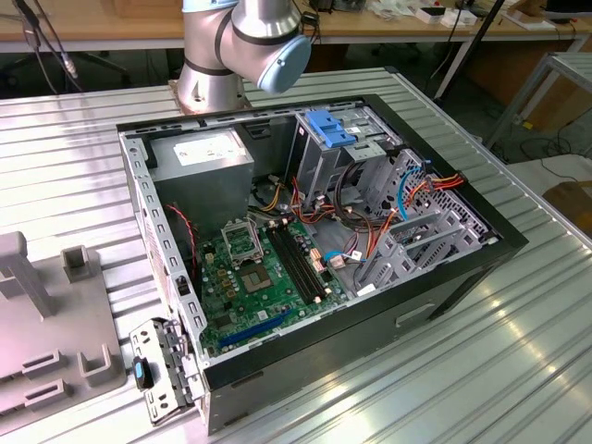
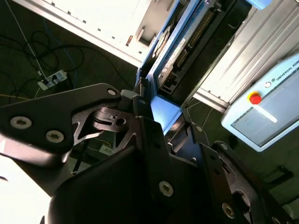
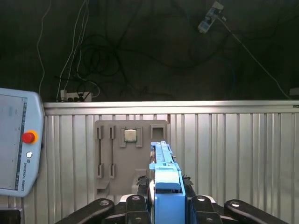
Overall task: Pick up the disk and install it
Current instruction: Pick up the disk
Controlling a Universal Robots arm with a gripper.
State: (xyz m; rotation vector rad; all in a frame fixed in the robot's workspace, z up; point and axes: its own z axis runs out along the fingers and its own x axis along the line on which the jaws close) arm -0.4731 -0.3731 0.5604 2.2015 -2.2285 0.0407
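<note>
My gripper [image 3: 164,198] is shut on the disk [image 3: 163,175], a flat drive in a bright blue carrier rail that sticks out edge-on from between the black fingers. In the second wrist view the disk [image 2: 180,46] runs away from the gripper [image 2: 161,116], its dark underside and blue rail showing. It hangs in the air above a ribbed metal table [image 3: 233,154]. In the exterior view the open computer case [image 1: 305,250] lies on the table, with an upright metal drive cage [image 1: 324,162] topped by a fixed blue bracket [image 1: 328,127]. The arm [image 1: 242,46] rises from behind the case.
A grey fixture plate [image 3: 112,154] carrying a small chip [image 3: 130,135] lies on the table below the disk. A teach pendant [image 3: 18,140] with a red button sits beside it. Near the case lie a grey fixture [image 1: 46,342] and a loose metal bracket [image 1: 162,370]. Cables cover the dark floor [image 3: 140,46].
</note>
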